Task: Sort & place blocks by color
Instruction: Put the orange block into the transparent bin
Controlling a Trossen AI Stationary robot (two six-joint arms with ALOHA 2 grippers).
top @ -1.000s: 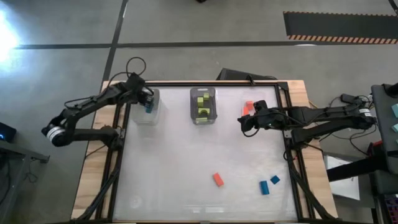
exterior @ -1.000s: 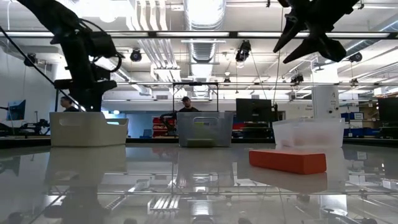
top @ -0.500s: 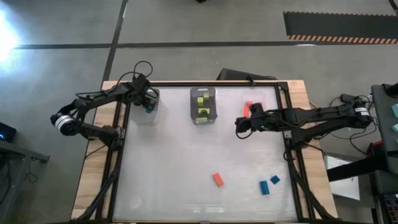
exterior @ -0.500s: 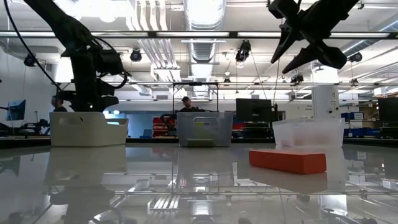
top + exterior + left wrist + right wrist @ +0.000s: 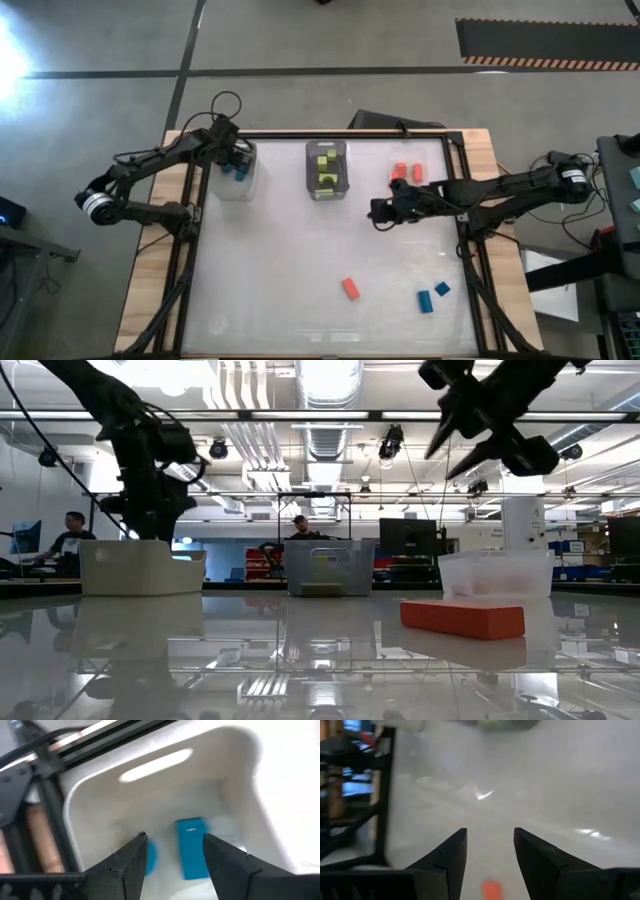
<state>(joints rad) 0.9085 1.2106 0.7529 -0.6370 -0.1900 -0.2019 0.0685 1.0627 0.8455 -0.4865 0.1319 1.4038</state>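
Over left bin (image 5: 236,172) | left tool (image 5: 236,166) released, blue block (image 5: 190,847) below | right tool (image 5: 378,212) released | no writing legible

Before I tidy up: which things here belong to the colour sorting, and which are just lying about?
Job:
- orange block and two blue blocks loose on the table
- blue blocks in the left bin
- green blocks in the middle bin
- orange blocks at right

Not part of it:
- dark object behind the table

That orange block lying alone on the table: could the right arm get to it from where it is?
Probably yes. The right gripper hangs open above bare table, and nothing stands between it and the orange block.
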